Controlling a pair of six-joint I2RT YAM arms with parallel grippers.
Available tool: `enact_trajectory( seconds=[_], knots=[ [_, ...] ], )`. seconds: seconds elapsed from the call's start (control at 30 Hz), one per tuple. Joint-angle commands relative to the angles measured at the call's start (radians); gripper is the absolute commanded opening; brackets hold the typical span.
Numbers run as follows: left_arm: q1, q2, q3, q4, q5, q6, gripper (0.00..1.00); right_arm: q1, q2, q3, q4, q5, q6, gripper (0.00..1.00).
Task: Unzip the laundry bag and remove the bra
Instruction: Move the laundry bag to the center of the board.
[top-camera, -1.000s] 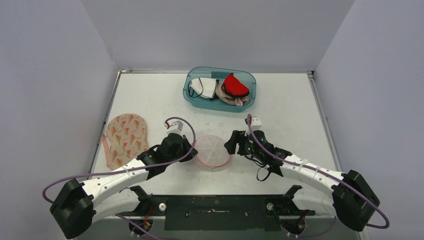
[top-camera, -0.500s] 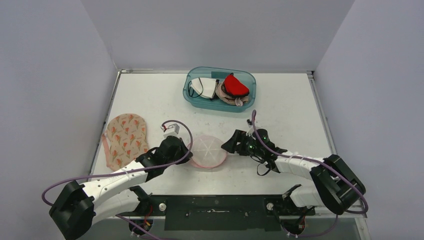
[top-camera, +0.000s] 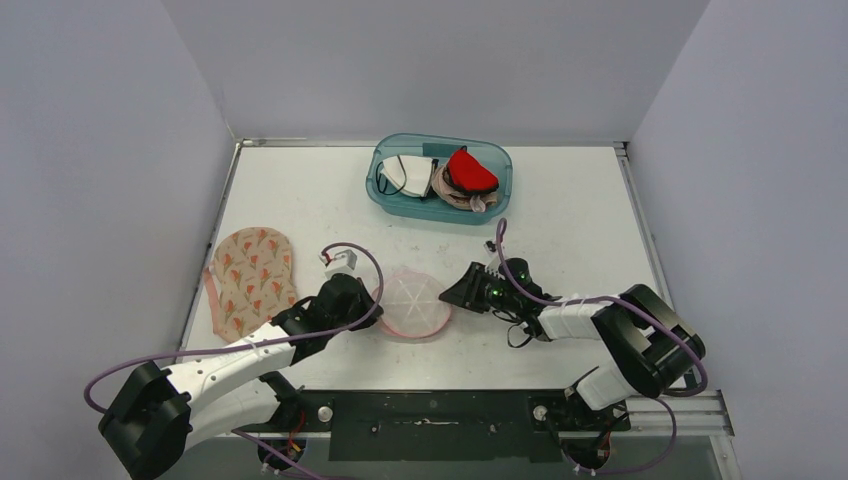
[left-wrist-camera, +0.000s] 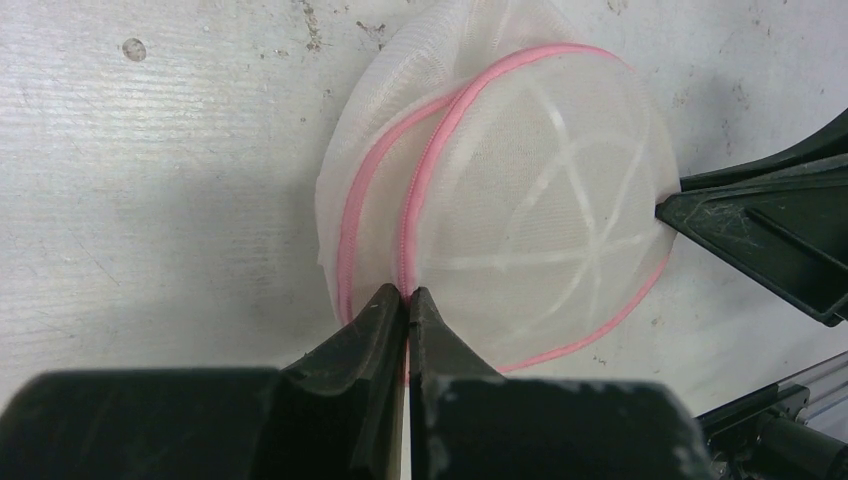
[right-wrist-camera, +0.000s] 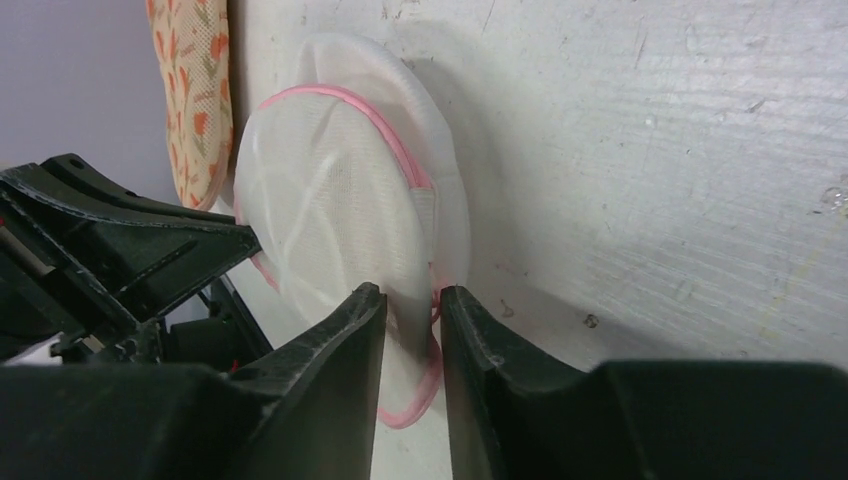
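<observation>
Your left gripper (left-wrist-camera: 408, 295) is clamped on the laundry bag (left-wrist-camera: 540, 200). I can't tell if the right gripper (right-wrist-camera: 413, 300) grips its rim, so pulling may slip.

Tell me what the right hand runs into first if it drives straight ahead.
The laundry bag: its mesh rim sits between the fingertips of the right hand, so any advance presses into it. Beyond it, the left hand pinches the opposite rim.
</observation>
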Motion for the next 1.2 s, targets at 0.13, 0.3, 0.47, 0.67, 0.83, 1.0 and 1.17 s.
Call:
enact_trajectory(
  seconds=[0.13,0.3,0.47,0.67,0.83,1.0,1.17],
  knots=[
    [0.010,-0.020,0.007,0.040,0.001,0.013,0.00,0.022,-0.004,0.051,0.036,0.005,-0.028,0.05],
    [0.009,-0.060,0.034,0.000,0.004,0.021,0.15,0.038,-0.031,0.069,-0.028,0.041,-0.059,0.05],
    [0.009,-0.126,0.047,-0.054,0.004,0.035,0.53,0.045,-0.035,0.080,-0.056,0.057,-0.064,0.05],
    [0.009,-0.191,0.041,-0.134,-0.041,0.066,0.70,0.052,-0.048,0.085,-0.087,0.079,-0.068,0.05],
    [0.010,-0.144,0.030,-0.130,-0.068,0.079,0.71,0.067,-0.055,0.096,-0.107,0.096,-0.072,0.05],
    [0.009,-0.072,0.029,-0.054,-0.053,0.082,0.66,0.080,-0.060,0.105,-0.125,0.109,-0.079,0.05],
    [0.009,-0.014,0.036,-0.005,-0.047,0.087,0.57,0.095,-0.065,0.115,-0.146,0.125,-0.086,0.05]
  ],
)
